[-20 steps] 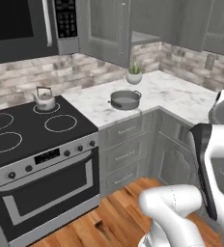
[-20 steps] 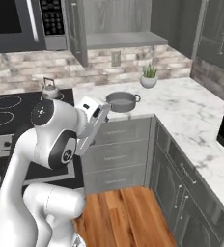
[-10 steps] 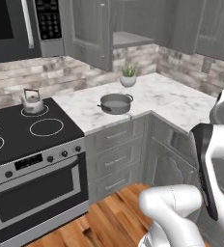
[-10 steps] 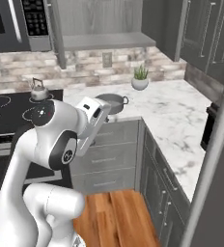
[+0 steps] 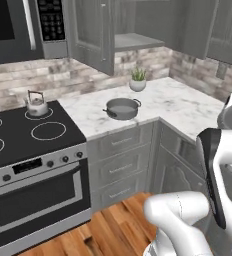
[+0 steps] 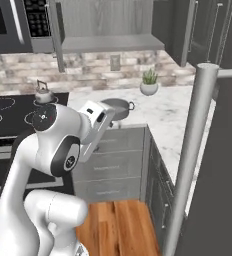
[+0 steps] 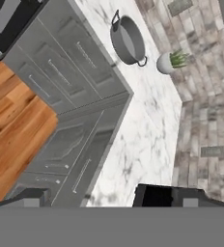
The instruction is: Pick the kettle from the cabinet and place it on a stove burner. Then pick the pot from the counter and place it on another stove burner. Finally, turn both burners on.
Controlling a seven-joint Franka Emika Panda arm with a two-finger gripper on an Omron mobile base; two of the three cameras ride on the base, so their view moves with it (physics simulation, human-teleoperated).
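The kettle (image 5: 37, 105) sits on the small back burner (image 5: 38, 114) of the black cooktop (image 5: 18, 135), at nine o'clock from the pot (image 5: 122, 108). The pot rests on the marble counter (image 5: 163, 107), a potted plant (image 5: 137, 80) just beyond it at one o'clock. The cabinet (image 5: 90, 32) door hangs open above. The arm is folded close over the base, elbow high, wrist pointing toward the counter. In the hand view, the pot (image 7: 128, 39) appears at twelve o'clock, drawer fronts (image 7: 68, 65) at ten. The gripper (image 7: 92, 197) is spread.

Base views flanking; pot (image 5: 121, 107) shared.
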